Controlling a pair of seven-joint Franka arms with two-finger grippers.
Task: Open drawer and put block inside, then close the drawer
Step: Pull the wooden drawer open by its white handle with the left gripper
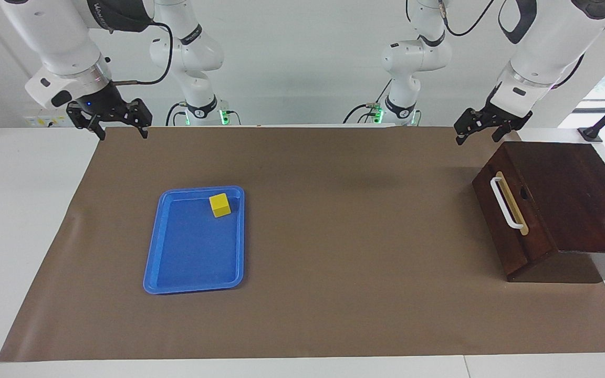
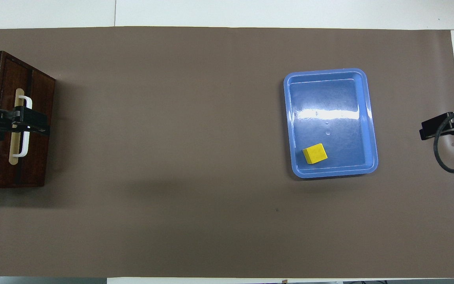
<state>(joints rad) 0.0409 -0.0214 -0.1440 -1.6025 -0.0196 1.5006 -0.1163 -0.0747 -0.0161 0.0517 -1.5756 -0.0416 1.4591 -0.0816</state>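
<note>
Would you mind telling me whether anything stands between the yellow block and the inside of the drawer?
Yes: the drawer itself is shut in its box, so its front blocks the way in. The block lies in the blue tray; only bare brown mat lies between them.

block [image 1: 220, 205] in tray [image 1: 176, 273], near its robot-side rim, drawer [image 1: 502, 210] apparently closed, at left arm's end

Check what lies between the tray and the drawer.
Nothing: between the tray and the drawer only bare brown mat shows, plainest in the overhead view.
</note>
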